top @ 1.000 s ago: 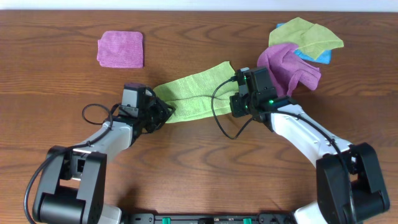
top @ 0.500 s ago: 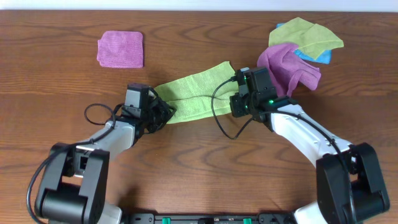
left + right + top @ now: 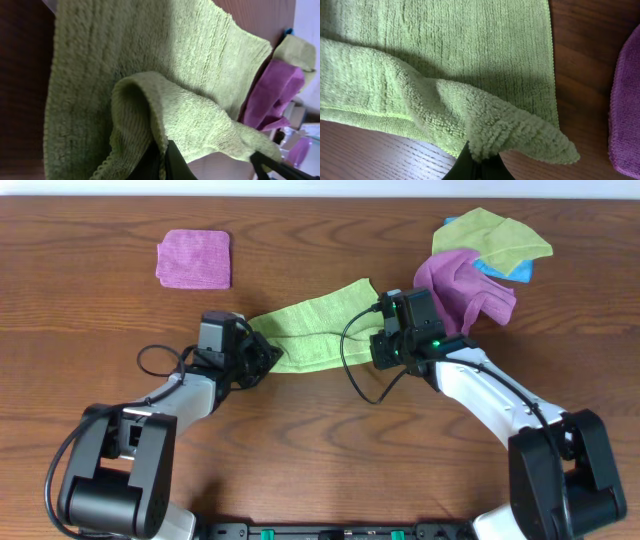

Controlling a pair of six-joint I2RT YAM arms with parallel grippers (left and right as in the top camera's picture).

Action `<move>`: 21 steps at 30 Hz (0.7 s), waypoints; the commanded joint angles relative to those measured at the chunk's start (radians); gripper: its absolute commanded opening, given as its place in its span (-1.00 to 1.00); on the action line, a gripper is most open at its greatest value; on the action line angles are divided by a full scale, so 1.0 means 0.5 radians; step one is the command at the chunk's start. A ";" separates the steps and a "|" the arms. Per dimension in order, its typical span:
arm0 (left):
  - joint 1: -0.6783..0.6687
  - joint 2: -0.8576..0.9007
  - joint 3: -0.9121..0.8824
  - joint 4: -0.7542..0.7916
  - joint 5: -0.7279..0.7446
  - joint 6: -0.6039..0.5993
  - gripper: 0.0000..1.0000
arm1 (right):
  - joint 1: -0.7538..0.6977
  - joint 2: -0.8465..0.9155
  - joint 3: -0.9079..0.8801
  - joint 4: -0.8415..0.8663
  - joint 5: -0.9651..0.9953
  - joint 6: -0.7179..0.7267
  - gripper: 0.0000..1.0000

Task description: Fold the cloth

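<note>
The lime-green cloth lies stretched between my two grippers on the wooden table, its near edge lifted. My left gripper is shut on the cloth's near left corner; in the left wrist view the fuzzy cloth folds up into the pinched jaws. My right gripper is shut on the near right corner; in the right wrist view a lifted flap of the cloth runs into the closed jaws.
A folded purple cloth lies at the back left. A bunched purple cloth sits just right of my right gripper, with another green cloth and a blue one behind it.
My left gripper has moved slightly away from me with the cloth corner. The right gripper has held still.
</note>
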 commanded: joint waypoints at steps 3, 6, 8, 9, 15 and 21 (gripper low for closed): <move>0.128 -0.055 0.050 -0.030 0.122 0.037 -0.88 | 0.018 -0.002 0.041 -0.008 0.035 -0.028 -0.98; 0.185 -0.111 0.050 -0.079 0.125 0.054 -0.88 | 0.020 -0.012 0.041 -0.002 0.035 -0.027 -0.97; 0.203 -0.143 0.051 -0.077 0.124 0.053 -0.88 | 0.026 -0.023 0.041 0.012 0.035 -0.027 -0.97; 0.205 -0.154 0.052 -0.076 0.120 0.052 -0.88 | 0.031 -0.025 0.041 0.026 0.034 -0.027 -0.97; 0.204 -0.176 0.059 -0.069 0.073 0.007 -0.88 | 0.093 -0.024 0.041 0.213 0.106 -0.038 -0.97; 0.202 -0.175 0.059 -0.057 -0.066 -0.040 -0.88 | 0.098 -0.005 0.041 0.419 0.278 -0.133 -0.97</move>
